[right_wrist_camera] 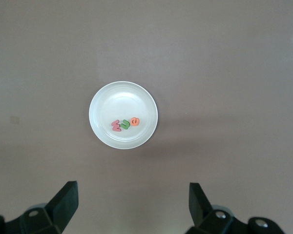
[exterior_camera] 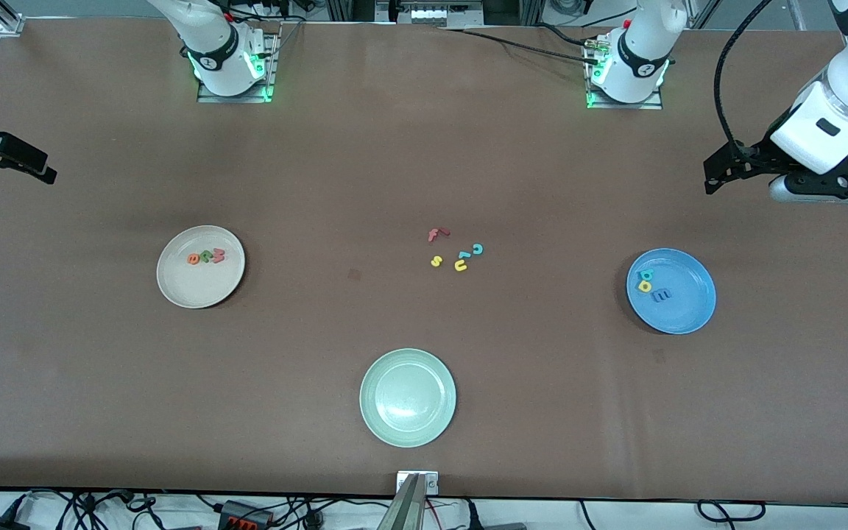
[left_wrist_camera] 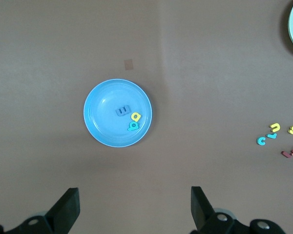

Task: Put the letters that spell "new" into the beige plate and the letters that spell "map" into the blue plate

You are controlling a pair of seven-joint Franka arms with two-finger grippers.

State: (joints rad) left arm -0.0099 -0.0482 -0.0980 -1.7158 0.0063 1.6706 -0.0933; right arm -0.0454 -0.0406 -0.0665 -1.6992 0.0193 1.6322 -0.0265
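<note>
Three letters are lying in the beige plate (exterior_camera: 200, 287), three in the blue plate (exterior_camera: 682, 309), while the left gripper (left_wrist_camera: 134, 207) and right gripper (right_wrist_camera: 132, 207) are hanging open above the table ends.

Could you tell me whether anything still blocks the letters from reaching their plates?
Nothing visible does: the n, e and w already lie in the beige plate, and the m, a and p in the blue plate.

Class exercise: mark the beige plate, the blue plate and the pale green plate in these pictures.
beige plate (exterior_camera: 177, 283): front view, bare floor of the plate below the letters.
blue plate (exterior_camera: 685, 305): front view, bare floor beside the blue m.
pale green plate (exterior_camera: 408, 397): front view, centre of its bare floor.
</note>
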